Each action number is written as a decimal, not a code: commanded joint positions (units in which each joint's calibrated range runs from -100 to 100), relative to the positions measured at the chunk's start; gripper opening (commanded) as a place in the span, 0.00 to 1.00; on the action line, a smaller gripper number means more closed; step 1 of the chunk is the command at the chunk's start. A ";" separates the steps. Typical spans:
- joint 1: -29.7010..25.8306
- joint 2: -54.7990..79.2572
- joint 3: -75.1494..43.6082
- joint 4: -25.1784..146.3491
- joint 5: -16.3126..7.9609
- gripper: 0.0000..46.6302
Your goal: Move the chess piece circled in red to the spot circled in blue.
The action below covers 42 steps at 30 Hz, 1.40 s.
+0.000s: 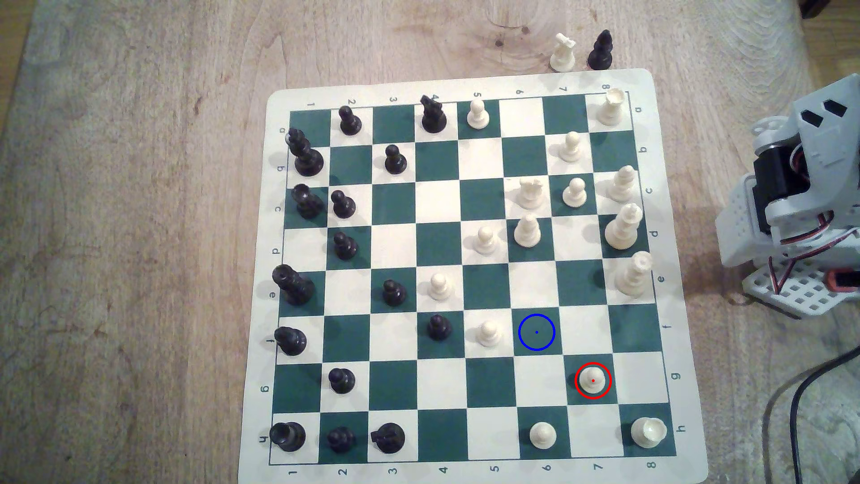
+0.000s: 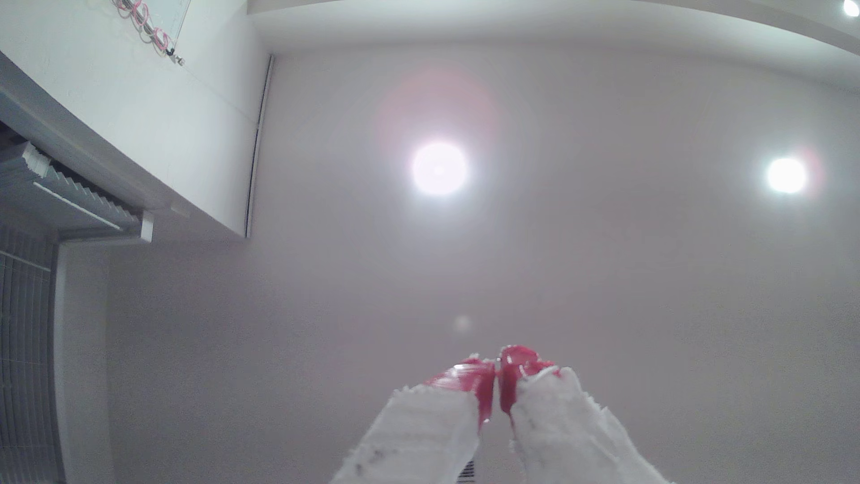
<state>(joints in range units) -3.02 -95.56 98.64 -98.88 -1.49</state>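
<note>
The fingers (image 2: 497,372), red-tipped and wrapped in white padding, are pressed together with nothing between them; in the wrist view we see them aimed up at a ceiling with two lamps, so we judge the arm to be parked in a folded rest pose. In the exterior view the arm (image 1: 800,186) sits on the table (image 1: 139,232) off the exterior view's right edge of the chessboard (image 1: 465,88), well apart from every piece.

The cream pawn (image 1: 593,379) stands upright inside the red ring on a green square, in the row marked g, column 7. The blue-ringed target square (image 1: 536,332) is diagonally adjacent, one row up and one column toward the exterior view's left, and is unoccupied. Another cream pawn (image 1: 488,332) stands just beside the target. We judge that no step has begun; the approach must avoid the cream rook (image 1: 648,432) nearby.
</note>
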 commanded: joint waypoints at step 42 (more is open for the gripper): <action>-15.16 29.68 -41.71 158.59 -0.93 0.36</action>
<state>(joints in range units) -13.64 -69.92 56.62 59.60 -2.47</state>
